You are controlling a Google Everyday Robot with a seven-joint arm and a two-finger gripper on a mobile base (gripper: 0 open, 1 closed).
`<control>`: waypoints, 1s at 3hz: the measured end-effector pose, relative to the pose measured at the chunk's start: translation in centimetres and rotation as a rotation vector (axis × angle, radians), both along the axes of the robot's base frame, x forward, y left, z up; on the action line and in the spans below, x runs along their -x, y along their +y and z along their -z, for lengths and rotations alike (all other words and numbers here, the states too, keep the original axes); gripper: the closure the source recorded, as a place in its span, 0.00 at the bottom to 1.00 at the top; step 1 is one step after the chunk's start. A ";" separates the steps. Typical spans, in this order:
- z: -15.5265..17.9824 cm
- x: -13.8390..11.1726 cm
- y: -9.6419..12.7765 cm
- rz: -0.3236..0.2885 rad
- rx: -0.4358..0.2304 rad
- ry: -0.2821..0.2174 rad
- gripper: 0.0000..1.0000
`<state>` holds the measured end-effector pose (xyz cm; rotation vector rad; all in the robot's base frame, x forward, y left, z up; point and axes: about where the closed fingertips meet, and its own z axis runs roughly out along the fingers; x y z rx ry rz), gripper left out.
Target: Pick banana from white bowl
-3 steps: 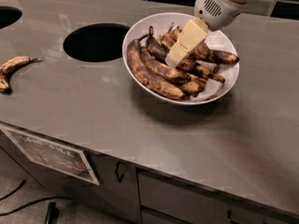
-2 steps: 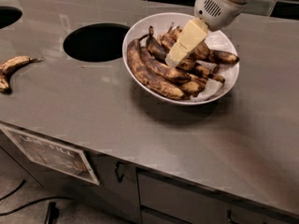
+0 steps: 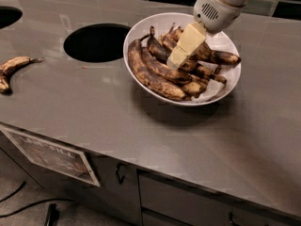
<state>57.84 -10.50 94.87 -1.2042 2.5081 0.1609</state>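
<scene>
The white bowl (image 3: 141,36) sits on the grey counter at the upper middle, filled with several overripe bananas. Long brown-black ones (image 3: 155,76) lie along its left and front. A short, plump tan-yellow speckled banana (image 3: 194,88) lies at the front right of the pile. My gripper (image 3: 177,60) comes down from the upper right on a white wrist and reaches into the middle of the pile, its cream tip touching the bananas just above and left of the short one. Whatever lies under the tip is hidden.
A small lone curved banana (image 3: 11,68) lies on the counter at the far left. Two round holes are cut in the countertop (image 3: 96,42) (image 3: 7,15). The counter's front edge runs below, with cabinet doors and a label (image 3: 51,157).
</scene>
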 end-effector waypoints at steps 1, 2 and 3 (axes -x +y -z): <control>0.3 -0.1 -0.2 0.019 0.018 0.002 0.11; 0.3 -0.1 -0.5 0.039 0.033 0.001 0.29; 0.0 0.0 -0.7 0.057 0.043 -0.006 0.52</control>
